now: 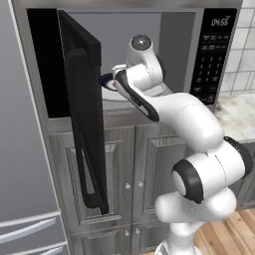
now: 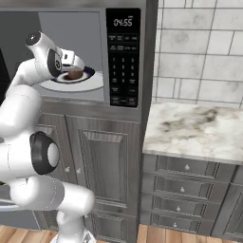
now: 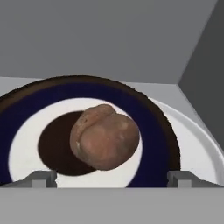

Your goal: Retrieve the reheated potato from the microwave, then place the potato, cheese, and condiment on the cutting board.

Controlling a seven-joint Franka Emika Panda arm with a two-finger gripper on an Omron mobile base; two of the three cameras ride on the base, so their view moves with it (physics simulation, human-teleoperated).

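Nearest us, our white arm reaches into the large steel-framed microwave [image 2: 124, 57], whose black glass door [image 1: 84, 114] stands swung wide open at its left, and our fingers [image 3: 43, 178] are spread apart, released and gripping nothing, with one tip low at either side of the potato. Just beyond them the small roundish brown potato [image 3: 105, 136] rests on a white plate with a dark blue rim [image 3: 155, 127], which sits on the microwave's pale round turntable [image 2: 92, 83], the grey back wall behind.
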